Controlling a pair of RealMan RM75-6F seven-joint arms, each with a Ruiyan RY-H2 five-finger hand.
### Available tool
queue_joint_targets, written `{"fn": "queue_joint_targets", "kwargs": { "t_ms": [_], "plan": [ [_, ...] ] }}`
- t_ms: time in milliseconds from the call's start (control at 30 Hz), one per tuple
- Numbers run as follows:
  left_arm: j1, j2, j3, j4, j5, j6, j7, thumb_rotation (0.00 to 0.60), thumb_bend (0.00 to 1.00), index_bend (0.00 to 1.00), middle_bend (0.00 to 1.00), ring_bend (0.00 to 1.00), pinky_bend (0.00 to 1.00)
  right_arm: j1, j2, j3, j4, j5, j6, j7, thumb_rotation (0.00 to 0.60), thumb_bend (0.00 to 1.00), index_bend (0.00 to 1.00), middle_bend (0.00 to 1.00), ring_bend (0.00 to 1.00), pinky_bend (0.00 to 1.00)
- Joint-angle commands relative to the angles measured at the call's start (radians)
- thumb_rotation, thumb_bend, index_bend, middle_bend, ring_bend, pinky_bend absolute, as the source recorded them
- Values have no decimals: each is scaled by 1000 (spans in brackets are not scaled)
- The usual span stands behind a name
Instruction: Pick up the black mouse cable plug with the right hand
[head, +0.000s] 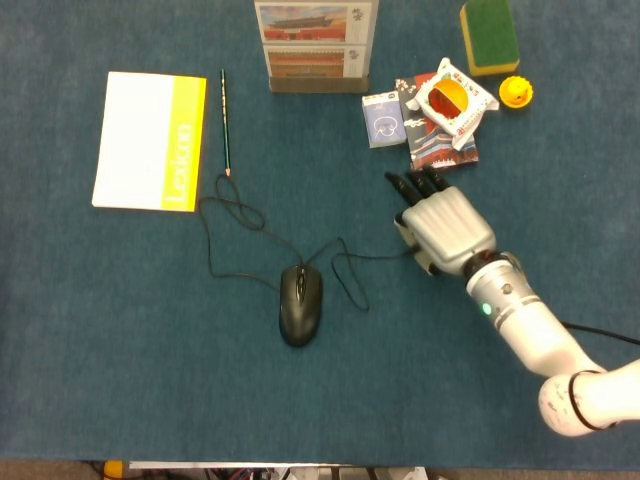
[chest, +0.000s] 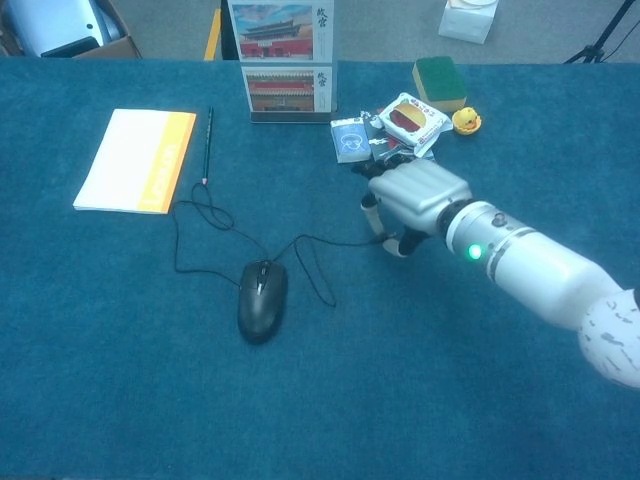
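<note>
The black mouse (head: 300, 305) lies on the blue table cloth, seen in the chest view as the mouse (chest: 262, 300). Its thin black cable (head: 345, 268) loops left toward the pencil and also runs right, fairly straight, into my right hand (head: 448, 230). That right hand (chest: 415, 200) is palm down with its fingers curled, and it grips the cable's end underneath. The plug itself is hidden beneath the hand; only the cable (chest: 335, 240) entering it shows. My left hand appears in neither view.
A yellow-and-white notebook (head: 150, 140) and a pencil (head: 225, 120) lie at the left. A picture stand (head: 315, 45) is at the back. Card packs and a snack packet (head: 440, 115), a green sponge (head: 489, 35) and a yellow duck (head: 516, 92) sit just beyond the right hand.
</note>
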Motion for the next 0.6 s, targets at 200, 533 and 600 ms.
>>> {"fn": "queue_joint_targets", "kwargs": {
  "t_ms": [200,533,600],
  "plan": [
    [-34,-13,-9,0,10,-32,7,600,0,302,191,152,333,-83,56,76,-81,-202,77,214,600,351,624,0,0,0],
    [-133,-52,-25,3,52,-111,36,600,0,302,190,152,332,-155,83,106,-91,-360,93,406,600,350,626,0,0,0],
    [-152,-60,-30,6,58,-123,41,600,0,302,190,152,332,-165,86,115,-93,-381,97,436,600,350,625,0,0,0]
  ]
}}
